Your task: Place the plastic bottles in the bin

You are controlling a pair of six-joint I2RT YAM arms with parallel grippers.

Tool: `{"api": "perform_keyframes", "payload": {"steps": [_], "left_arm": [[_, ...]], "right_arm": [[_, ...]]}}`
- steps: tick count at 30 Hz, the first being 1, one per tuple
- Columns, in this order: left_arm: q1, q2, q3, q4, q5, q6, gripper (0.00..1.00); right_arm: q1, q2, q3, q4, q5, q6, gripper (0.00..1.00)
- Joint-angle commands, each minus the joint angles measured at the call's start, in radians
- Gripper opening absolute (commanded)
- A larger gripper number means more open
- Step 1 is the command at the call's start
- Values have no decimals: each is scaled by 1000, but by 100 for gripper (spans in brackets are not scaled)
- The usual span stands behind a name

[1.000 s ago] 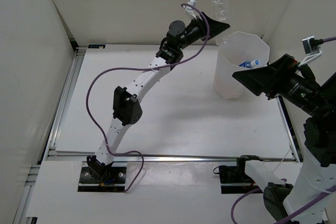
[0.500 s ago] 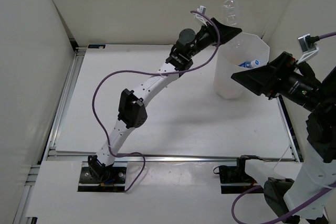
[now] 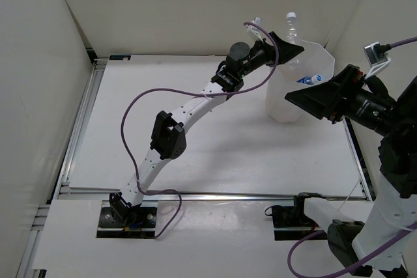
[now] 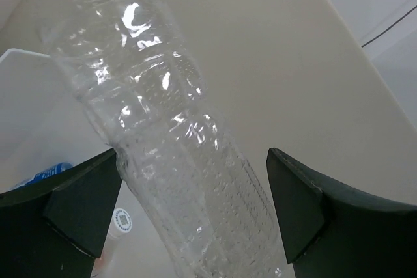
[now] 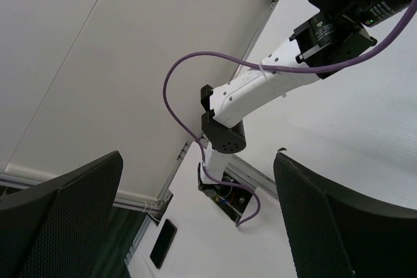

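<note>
A clear, unlabelled plastic bottle (image 3: 291, 29) with a white cap stands upright over the near-left rim of the tall white bin (image 3: 287, 105). My left gripper (image 3: 288, 48) is open around it. In the left wrist view the bottle (image 4: 189, 180) rests against the left finger (image 4: 81, 206), with a gap to the right finger (image 4: 306, 206). Below, inside the bin (image 4: 36, 112), lie a blue-labelled bottle (image 4: 45, 174) and a white cap (image 4: 120, 220). The blue-labelled bottle (image 3: 311, 79) shows in the bin from above. My right gripper (image 3: 311, 100) hangs open and empty beside the bin's right side.
White walls close in the table at the back and both sides. Metal rails (image 3: 81, 128) run along the table's left and front edges. The right wrist view looks past my right gripper (image 5: 197, 157) onto the left arm (image 5: 260, 86) and a dark phone (image 5: 163, 243) off the table.
The left arm has swung right, carrying the clear bottle from beside the bin to over its rim. Its jaws have opened off the bottle. The right arm has barely moved.
</note>
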Motion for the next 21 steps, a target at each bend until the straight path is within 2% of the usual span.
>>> {"api": "perform_keyframes", "payload": {"steps": [1,17,21], "left_arm": [[-5,-46,29,-42,10,32,100],[-23,-46,11,-102,14,98,100],[-23,-116,-10,-125,-12,174,100]], "right_arm": [[0,-11,-32,60,-34,-5,99],[0,-68,-101,79,-2,13,99],[0,-77,-101,79,25,13,99]]}}
